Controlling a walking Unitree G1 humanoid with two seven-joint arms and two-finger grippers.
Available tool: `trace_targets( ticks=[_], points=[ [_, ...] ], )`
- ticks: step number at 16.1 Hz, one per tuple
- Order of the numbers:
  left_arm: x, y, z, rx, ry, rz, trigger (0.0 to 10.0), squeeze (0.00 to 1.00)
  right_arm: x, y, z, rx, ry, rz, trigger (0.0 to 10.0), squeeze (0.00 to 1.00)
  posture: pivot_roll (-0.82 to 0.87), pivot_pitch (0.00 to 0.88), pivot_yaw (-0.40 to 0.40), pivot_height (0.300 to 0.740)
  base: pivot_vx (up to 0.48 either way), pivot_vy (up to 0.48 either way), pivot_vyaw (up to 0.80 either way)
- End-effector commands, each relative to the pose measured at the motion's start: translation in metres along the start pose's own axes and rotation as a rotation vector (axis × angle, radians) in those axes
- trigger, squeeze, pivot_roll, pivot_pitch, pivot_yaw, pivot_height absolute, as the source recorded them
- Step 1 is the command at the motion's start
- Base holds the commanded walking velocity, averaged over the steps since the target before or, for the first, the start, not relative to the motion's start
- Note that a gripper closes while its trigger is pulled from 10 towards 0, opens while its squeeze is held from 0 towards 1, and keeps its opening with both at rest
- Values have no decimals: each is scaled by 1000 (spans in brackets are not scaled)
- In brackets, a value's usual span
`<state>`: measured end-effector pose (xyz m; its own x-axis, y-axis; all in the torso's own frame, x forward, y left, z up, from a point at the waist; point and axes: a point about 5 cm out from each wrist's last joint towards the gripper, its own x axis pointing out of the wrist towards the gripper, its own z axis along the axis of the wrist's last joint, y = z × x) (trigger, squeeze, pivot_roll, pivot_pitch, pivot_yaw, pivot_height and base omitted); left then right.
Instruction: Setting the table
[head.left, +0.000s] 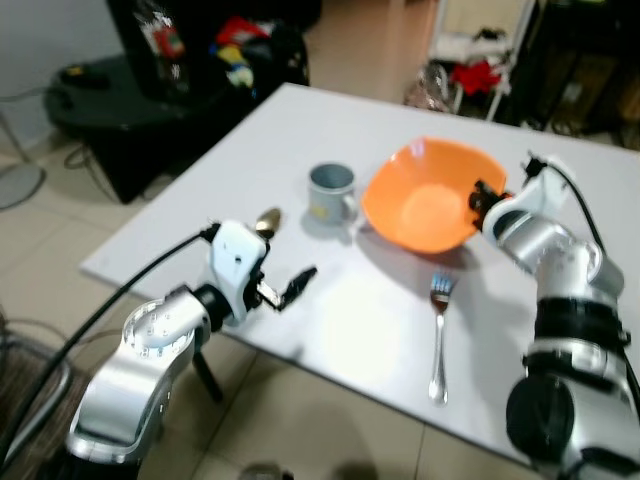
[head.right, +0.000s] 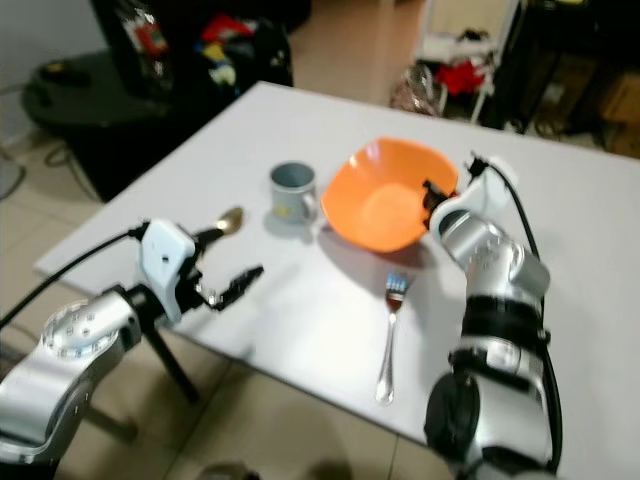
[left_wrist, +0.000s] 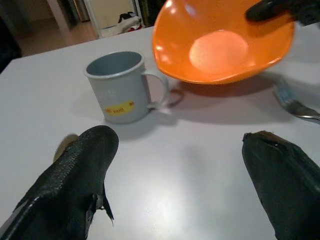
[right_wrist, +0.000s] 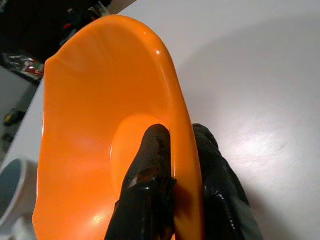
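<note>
— Where the orange bowl (head.left: 425, 205) sits, is it flat on the table (head.left: 330, 330)?

— No, it is tilted, its right side raised, with a shadow on the white table under it. The right hand (right_wrist: 175, 165) pinches its rim: one black finger lies inside the bowl, the other outside, shut on the wall.

— What lies near it?

— A grey mug (head.left: 331, 192) stands upright just beside the bowl on its left, handle turned toward the bowl, a yellow label on its side. A fork (head.left: 439, 335) lies in front of the bowl, tines pointing at it, apart from it. A spoon (head.left: 267, 221) rests by the table's left edge, close to the left arm.

— How much open room is there?

— A broad bare stretch of table spreads between the mug, the fork and the near edge. Beyond the bowl the table runs on bare to its far edge. Past the left edge is tiled floor (head.left: 60, 215) and dark clutter.

— And the arms?

— The right arm (head.left: 560, 290) rises from the near edge and bends in toward the bowl's right rim. The left hand (head.left: 283, 288) hovers over the near left corner, fingers spread wide and holding nothing, pointed toward the mug.
</note>
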<state>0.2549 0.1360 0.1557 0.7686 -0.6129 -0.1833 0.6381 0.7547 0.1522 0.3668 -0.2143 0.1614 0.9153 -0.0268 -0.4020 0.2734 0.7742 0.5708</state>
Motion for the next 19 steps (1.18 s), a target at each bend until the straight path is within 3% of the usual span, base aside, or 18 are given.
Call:
trace_targets(
  ticks=[1, 5, 14, 15, 16, 17, 19],
  points=[
    [-1, -1, 6, 4, -7, -38, 10000, 0, 4, 4, 14, 56, -49, 36, 10000, 0, 116, 0, 26, 740, 0, 0, 0],
    [-2, -2, 7, 6, 15, -69, 10000, 0, 18, 1, 6, 103, -13, 9, 10000, 0, 126, 0, 24, 740, 0, 0, 0],
    [-7, -7, 5, 4, 32, -87, 10000, 0, 29, 0, -24, 277, 93, 11, 10000, 0, 127, 0, 22, 740, 0, 0, 0],
    [-6, -7, 5, 4, 32, -87, 10000, 0, 30, -1, -25, 305, 92, 11, 10000, 557, 126, 0, 22, 740, 0, 0, 0],
    [-6, -7, 5, 5, 33, -88, 10000, 0, 30, -2, -26, 309, 94, 6, 10000, 698, 126, 0, 22, 740, 0, 0, 0],
    [-6, -7, 6, 6, 33, -88, 10000, 0, 31, -3, -27, 309, 96, -2, 10000, 996, 126, 0, 22, 740, 0, 0, 0],
    [-7, -6, 5, 15, 39, -85, 10000, 0, 30, -3, -25, 322, 99, 7, 10000, 1000, 128, 0, 21, 740, 0, 0, 0]
  ],
)
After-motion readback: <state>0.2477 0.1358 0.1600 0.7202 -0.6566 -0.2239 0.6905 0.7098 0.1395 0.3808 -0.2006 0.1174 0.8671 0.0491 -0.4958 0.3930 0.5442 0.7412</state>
